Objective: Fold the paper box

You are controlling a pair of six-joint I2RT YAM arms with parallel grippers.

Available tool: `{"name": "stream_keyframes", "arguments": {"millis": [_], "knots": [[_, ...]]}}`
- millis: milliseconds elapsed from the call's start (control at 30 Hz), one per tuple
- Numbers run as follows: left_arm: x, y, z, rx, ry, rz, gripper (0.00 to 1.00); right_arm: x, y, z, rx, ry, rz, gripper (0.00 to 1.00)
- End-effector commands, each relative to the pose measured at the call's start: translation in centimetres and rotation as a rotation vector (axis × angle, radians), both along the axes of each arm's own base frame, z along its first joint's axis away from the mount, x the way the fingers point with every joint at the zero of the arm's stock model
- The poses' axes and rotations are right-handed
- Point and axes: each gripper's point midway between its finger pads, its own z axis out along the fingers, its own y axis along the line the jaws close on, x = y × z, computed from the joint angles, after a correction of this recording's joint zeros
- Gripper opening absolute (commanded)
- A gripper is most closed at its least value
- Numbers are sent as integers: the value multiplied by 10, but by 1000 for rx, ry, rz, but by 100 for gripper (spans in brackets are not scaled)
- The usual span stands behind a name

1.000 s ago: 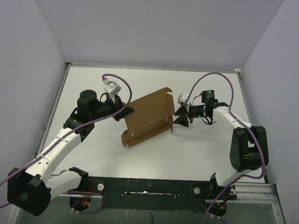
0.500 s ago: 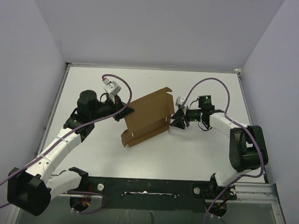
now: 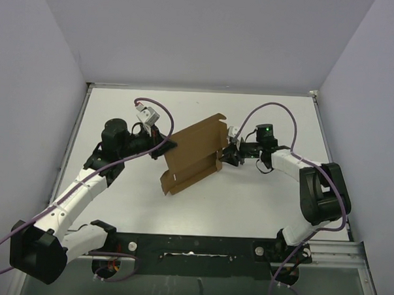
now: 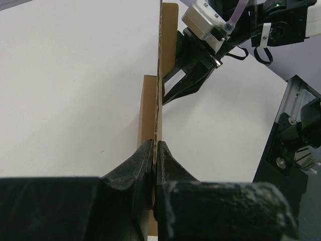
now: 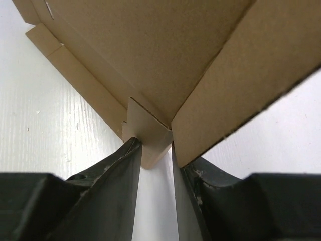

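Our right gripper (image 3: 224, 156) has closed in on the box (image 3: 193, 154), mid-worktop (image 3: 247, 202), jaws narrowed yet apart astride a corner tab (image 5: 148, 136), while our left gripper (image 3: 169, 146) stays clamped on the opposite edge, so folding that tab looks next

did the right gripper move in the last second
Yes: the right gripper slid left across the table, up to the paper box right flap.

1. We can read no words, numbers, labels or signs in any of the views.
2. The paper box (image 3: 193, 154) shows us only plain brown card, with no print on it.
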Motion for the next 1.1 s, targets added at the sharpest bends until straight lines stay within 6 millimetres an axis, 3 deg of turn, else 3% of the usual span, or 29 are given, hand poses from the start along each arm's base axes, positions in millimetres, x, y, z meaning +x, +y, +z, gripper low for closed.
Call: {"name": "stream_keyframes", "arguments": {"millis": [0,200,367,500,700,833,1067], "knots": [[-4,-5,-6,1,3,-45,0,6,18,10,14,-80,50,30],[-3,-5,-7,-2,6,-40,0,7,27,6,-20,-88,49,17],[1,-1,-4,-15,9,-8,0,12,27,8,-29,-54,5,0],[11,8,11,-70,19,81,0,24,20,21,-76,-7,-79,0],[26,18,0,-191,187,270,0,27,2,29,-223,104,-144,0],[35,21,-15,-259,288,352,0,24,-15,22,-317,173,-175,0],[45,15,-42,-241,358,355,0,16,-41,-7,-487,335,-209,0]]}}
